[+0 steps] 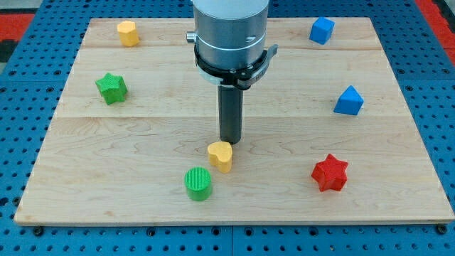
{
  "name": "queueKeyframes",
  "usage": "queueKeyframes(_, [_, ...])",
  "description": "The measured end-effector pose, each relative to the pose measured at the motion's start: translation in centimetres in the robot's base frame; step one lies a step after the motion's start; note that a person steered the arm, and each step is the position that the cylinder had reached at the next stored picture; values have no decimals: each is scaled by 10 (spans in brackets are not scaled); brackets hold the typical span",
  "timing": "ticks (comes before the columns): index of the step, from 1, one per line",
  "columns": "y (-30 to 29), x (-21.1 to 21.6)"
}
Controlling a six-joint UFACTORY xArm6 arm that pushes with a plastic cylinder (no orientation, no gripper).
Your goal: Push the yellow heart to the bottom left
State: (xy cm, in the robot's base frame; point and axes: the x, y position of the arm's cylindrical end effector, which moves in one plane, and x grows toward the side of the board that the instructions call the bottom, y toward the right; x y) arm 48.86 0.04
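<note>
The yellow heart [220, 156] lies on the wooden board [106, 149], below the middle and a little left of centre. My tip [229, 143] stands right at the heart's upper right edge, touching or nearly touching it. The green cylinder [198, 183] sits just below and left of the heart, a small gap apart.
A green star [111, 87] is at the left. A yellow block [127, 33] is at the top left. A blue cube [321, 30] is at the top right, a blue triangular block [348, 101] at the right, a red star [330, 173] at the lower right.
</note>
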Motion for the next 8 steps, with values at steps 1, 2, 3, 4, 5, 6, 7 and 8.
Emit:
queueKeyframes(1, [8,0])
queueKeyframes(2, [32,7])
queueKeyframes(3, [32,53])
queueKeyframes(4, [-41,36])
queueKeyframes(5, [-83,-5])
queueKeyframes(6, [-75,-27])
queueKeyframes(7, [-110,-31])
queueKeyframes(8, [-155,-2])
